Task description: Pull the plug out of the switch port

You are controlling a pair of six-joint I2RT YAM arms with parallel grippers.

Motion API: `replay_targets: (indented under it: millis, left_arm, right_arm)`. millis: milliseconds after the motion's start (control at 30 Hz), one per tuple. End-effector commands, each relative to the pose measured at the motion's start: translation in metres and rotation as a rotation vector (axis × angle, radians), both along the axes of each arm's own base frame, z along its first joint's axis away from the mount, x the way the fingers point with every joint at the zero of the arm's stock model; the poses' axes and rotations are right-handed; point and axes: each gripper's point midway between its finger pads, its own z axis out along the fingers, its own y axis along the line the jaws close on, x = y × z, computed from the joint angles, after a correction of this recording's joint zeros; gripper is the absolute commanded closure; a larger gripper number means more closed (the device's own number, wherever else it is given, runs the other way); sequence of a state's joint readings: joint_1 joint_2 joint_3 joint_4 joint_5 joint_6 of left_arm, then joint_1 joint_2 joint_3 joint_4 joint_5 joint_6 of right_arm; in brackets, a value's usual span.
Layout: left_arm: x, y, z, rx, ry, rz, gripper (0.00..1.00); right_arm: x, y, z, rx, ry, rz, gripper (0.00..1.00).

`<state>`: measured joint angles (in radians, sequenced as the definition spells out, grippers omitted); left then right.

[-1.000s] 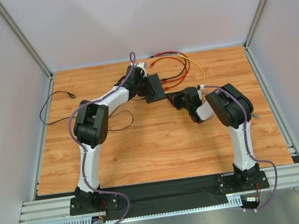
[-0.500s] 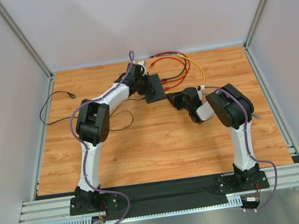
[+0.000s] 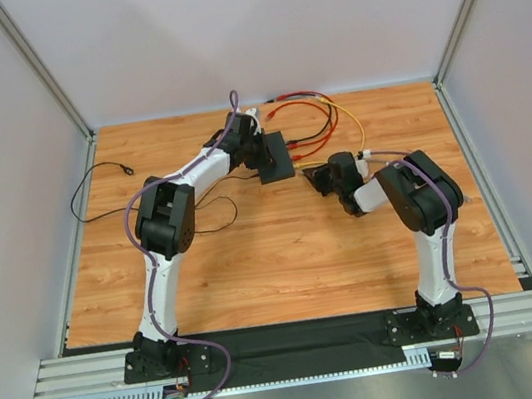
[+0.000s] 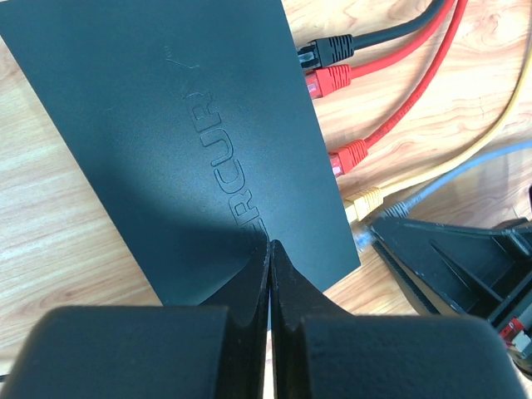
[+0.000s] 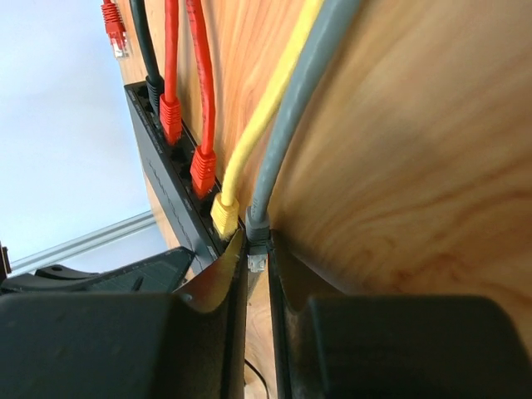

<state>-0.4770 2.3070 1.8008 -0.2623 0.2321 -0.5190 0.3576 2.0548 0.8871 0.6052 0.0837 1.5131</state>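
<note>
Your right claw (image 5: 256,249) is nearly closed, pinching the grey plug (image 5: 258,234) beside the yellow plug (image 5: 223,214) at the switch (image 4: 183,125) corner. Your left claw (image 4: 270,246) is fully closed and empty, tips over the switch, back-centre of the table (image 3: 256,262).

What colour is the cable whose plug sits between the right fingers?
The cable is grey, clearest in the right wrist view.

Cables (image 5: 301,96) crowding switch (image 3: 276,155) socket side, tabletop (image 3: 275,259) open nearer the bases
</note>
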Motion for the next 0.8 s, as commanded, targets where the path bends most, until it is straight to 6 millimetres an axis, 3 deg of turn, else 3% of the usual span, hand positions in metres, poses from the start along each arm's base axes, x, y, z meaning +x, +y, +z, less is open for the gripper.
replay_targets:
  millis: [0, 167, 267, 400, 600, 767]
  left_arm:
    - [-0.020, 0.024, -0.053, 0.110, 0.136, 0.021, 1.00]
    - [-0.020, 0.021, -0.053, 0.100, 0.135, 0.008, 1.00]
    - [-0.020, 0.021, -0.051, 0.095, 0.134, 0.005, 1.00]
    - [-0.020, 0.021, -0.051, 0.091, 0.134, 0.001, 1.00]
    - [-0.020, 0.020, -0.052, 0.088, 0.135, 0.003, 1.00]
    - [-0.020, 0.019, -0.052, 0.083, 0.135, -0.001, 1.00]
  right_arm:
    - [-0.025, -0.026, -0.024, -0.124, 0.083, -0.010, 1.00]
    - [-0.032, -0.060, 0.018, -0.245, 0.025, -0.018, 1.00]
    - [-0.035, -0.085, 0.033, -0.293, 0.026, -0.028, 1.00]
    - [-0.040, -0.132, 0.038, -0.291, 0.021, -0.110, 1.00]
    - [-0.022, -0.157, 0.059, -0.262, -0.046, -0.181, 1.00]
    - [0.008, -0.181, 0.065, -0.266, -0.042, -0.338, 1.00]
